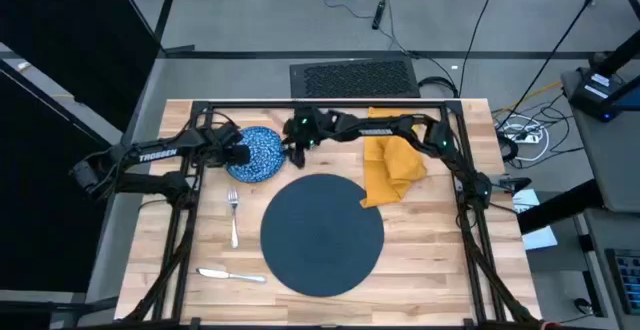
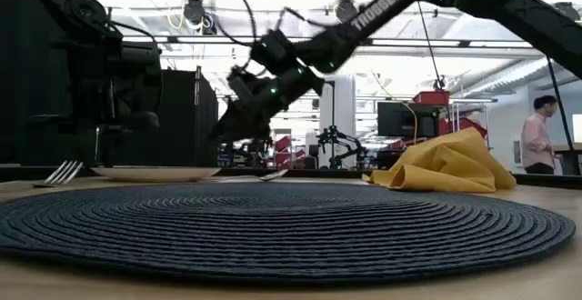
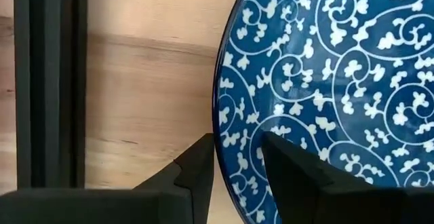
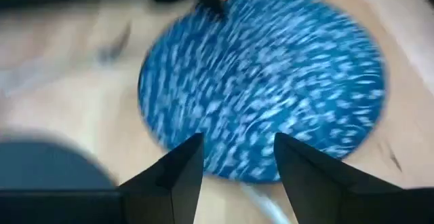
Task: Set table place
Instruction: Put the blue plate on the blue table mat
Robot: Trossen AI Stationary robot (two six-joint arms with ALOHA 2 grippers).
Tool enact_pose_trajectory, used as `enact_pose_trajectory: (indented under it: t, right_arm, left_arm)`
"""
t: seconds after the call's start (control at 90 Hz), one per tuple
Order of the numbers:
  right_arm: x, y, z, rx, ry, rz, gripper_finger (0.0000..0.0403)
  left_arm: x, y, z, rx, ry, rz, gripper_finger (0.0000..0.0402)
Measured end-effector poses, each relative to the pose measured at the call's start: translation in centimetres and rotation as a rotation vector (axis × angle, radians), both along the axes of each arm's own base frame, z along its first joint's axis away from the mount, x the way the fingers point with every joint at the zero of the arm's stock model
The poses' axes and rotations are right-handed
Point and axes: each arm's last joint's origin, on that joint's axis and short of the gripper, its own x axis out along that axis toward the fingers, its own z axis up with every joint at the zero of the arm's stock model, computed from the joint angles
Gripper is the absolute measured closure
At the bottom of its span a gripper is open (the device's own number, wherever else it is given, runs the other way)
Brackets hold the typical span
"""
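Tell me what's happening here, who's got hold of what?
A place setting is half laid. The left gripper has its fingers astride the rim of the blue-and-white plate at the table's far left. The right gripper hovers open at the plate's other side, holding nothing. The round dark placemat lies bare at centre, the fork and knife to its left, the yellow napkin crumpled to its right.
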Motion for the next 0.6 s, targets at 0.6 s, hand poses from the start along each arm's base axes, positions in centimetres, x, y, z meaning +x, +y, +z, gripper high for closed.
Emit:
enact_pose_trajectory:
  t: [0.6]
  right_arm:
    - [2.4,7.0,-3.9,-0.631,0.086,0.271,0.0232]
  left_arm:
    - [0.0,0.0,0.0,0.0,0.008,-0.027,0.0292]
